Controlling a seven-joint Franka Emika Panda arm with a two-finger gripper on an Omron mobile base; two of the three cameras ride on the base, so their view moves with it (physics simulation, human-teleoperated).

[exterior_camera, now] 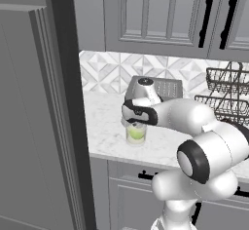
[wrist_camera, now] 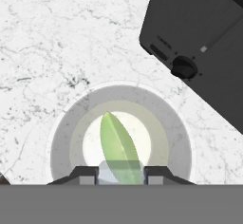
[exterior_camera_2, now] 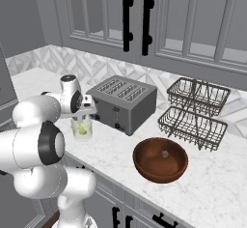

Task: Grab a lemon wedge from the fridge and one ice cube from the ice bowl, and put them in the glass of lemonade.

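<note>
Lemonade glass (wrist_camera: 121,137) stood on the marble tabletop (wrist_camera: 57,42) just beside the toaster (wrist_camera: 204,42), directly under our tool (wrist_camera: 121,175). In the hand view the yellow-green lemon wedge (wrist_camera: 118,147) lay inside the glass, and something pale, perhaps ice, sat between the nearly closed fingertips (wrist_camera: 85,174); we could not tell whether it was gripped. We judged the risks were knocking the light glass over when lifting away, or a piece sticking to a finger and falling outside the rim.

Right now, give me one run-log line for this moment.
gripper: over glass of lemonade, nearly closed | lemon wedge: in glass | ice cube: between gripper tips | toaster: beside glass
</note>
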